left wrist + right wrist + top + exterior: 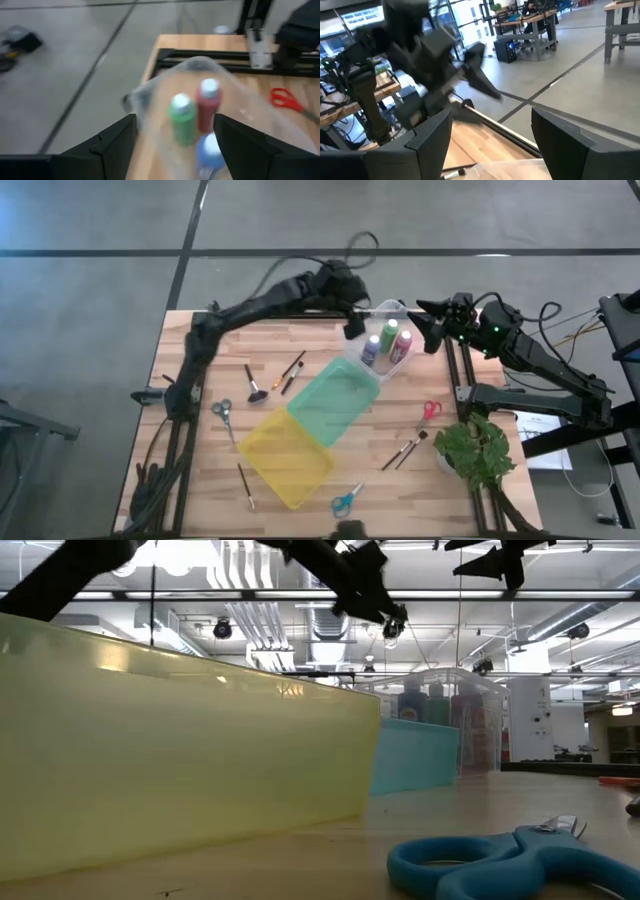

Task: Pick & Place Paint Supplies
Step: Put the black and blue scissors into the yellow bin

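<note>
Three paint bottles stand upright in the clear bin: green, pink-red and blue-purple. In the left wrist view they are green, pink-red and blue-purple. My left gripper hovers open above the bin's far left side and holds nothing. My right gripper is open in the air just right of the bin. Brushes and scissors, grey, red and blue, lie flat on the table.
A green bin and a yellow bin sit in a diagonal row with the clear bin across the table's middle. A leafy plant stands at the near right corner. Bare wood shows at the table's left and near right of the bins.
</note>
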